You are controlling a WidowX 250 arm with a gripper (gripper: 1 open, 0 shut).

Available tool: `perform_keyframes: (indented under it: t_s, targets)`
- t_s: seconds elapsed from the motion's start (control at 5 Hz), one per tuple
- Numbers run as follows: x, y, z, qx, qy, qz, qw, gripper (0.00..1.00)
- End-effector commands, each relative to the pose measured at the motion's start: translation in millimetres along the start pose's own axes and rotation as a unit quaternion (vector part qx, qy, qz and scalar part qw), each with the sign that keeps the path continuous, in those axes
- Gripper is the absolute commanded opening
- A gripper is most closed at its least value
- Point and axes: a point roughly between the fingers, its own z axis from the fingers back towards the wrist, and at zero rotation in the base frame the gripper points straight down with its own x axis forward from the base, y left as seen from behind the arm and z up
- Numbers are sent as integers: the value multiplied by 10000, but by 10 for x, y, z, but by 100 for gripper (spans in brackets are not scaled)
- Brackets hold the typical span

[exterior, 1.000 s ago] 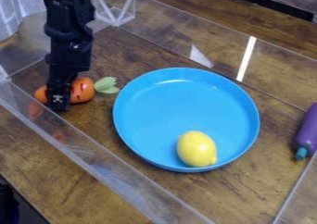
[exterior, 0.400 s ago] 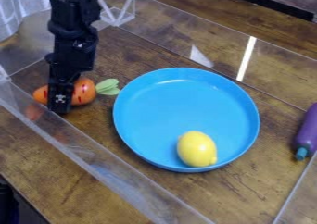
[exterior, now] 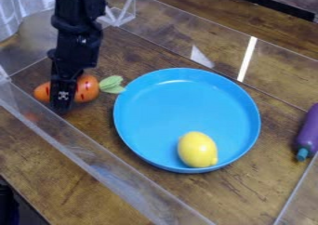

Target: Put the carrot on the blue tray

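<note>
**Hand clamped on the carrot, left of the blue tray**

The black arm comes down from the top left, and its hand [exterior: 62,87] points almost straight down at the carrot [exterior: 80,90]. The 2 dark fingers [exterior: 59,95] stand on either side of the orange body and appear closed against it, so the hand is clamped on the carrot. Whether the carrot is just off the wood or touching it cannot be told from this view. The carrot lies crosswise, its orange body partly hidden behind the fingers, and its light green leaves [exterior: 112,82] stick out to the right, toward the tray.

The blue tray [exterior: 155,103] sits flat on the wooden tabletop [exterior: 174,38], to the right of the carrot. The leaves end just beside the tray's left rim without reaching over it; the carrot itself is outside the tray.

Inside the tray, near its front edge, rests 1 yellow lemon [exterior: 196,149]. The rest of the tray's floor is bare blue.

At the far right edge of the view lies a purple eggplant toy [exterior: 307,130], well apart from the tray and partly cut off by the frame.

Clear plastic walls [exterior: 87,154] fence the work area, running along the front left and the back.
</note>
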Motion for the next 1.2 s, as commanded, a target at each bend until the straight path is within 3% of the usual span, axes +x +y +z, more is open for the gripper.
perform_keyframes:
  t_s: [0.0, 1.0]
  targets:
    - [51, 40, 284, 349, -190, 9, 9992, 0]
    - [202, -164, 626, 456, -284, -22, 9986, 0]
